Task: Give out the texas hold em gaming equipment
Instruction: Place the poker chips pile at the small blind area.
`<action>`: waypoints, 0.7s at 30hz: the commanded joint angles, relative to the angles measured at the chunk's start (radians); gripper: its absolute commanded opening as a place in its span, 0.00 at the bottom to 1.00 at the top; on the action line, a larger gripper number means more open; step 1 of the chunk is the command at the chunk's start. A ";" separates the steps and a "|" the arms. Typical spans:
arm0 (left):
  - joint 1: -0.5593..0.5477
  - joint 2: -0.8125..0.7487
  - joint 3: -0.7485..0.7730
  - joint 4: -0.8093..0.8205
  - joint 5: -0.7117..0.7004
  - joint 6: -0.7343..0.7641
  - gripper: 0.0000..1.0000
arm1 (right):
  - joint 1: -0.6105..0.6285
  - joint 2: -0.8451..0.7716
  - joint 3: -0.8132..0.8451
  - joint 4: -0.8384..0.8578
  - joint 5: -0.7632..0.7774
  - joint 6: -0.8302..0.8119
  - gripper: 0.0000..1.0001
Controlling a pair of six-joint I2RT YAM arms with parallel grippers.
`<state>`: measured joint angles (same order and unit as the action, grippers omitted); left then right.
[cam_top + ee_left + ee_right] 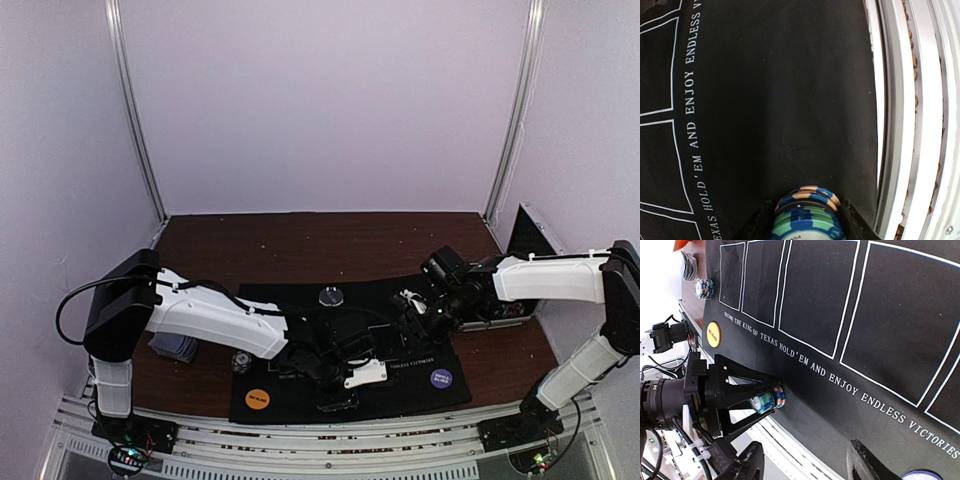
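Observation:
A striped chip stack (807, 215), green-and-blue chips over orange-and-blue ones, stands on the black mat (780, 90) near its front edge. My left gripper (338, 402) is shut on it, one finger tight against each side. The right wrist view shows the same chip stack (767, 401) at the tips of the left gripper's black fingers (740, 385). My right gripper (805, 465) hangs open above the mat with nothing in it. An orange disc (258, 398), a purple disc (441, 378) and a clear round disc (331, 296) lie on the mat. Blue-grey cards (172, 348) sit to its left.
Another chip stack (241, 360) stands at the mat's left edge. A silver case (510, 312) lies on the table's right side, behind the right arm. A metal rail (920, 120) runs just beyond the mat's front edge. White card outlines (810, 290) and lettering mark the mat.

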<state>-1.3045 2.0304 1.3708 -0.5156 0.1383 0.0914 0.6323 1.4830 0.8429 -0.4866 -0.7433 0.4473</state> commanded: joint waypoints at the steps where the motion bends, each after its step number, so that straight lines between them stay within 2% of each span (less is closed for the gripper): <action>1: -0.007 -0.003 0.015 0.012 0.024 0.017 0.52 | -0.005 -0.001 0.025 -0.034 0.020 -0.018 0.59; 11: -0.007 -0.049 0.050 0.021 0.003 0.009 0.70 | -0.005 -0.015 0.057 -0.064 0.065 -0.019 0.59; 16: -0.006 -0.142 0.059 0.030 -0.002 0.003 0.78 | -0.005 -0.044 0.107 -0.112 0.187 -0.017 0.61; 21: 0.018 -0.286 0.005 0.014 -0.006 -0.039 0.85 | 0.003 -0.082 0.160 -0.155 0.350 0.018 0.66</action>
<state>-1.3048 1.8790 1.3972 -0.5167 0.1337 0.0906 0.6323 1.4513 0.9531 -0.5793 -0.5594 0.4446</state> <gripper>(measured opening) 0.836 0.648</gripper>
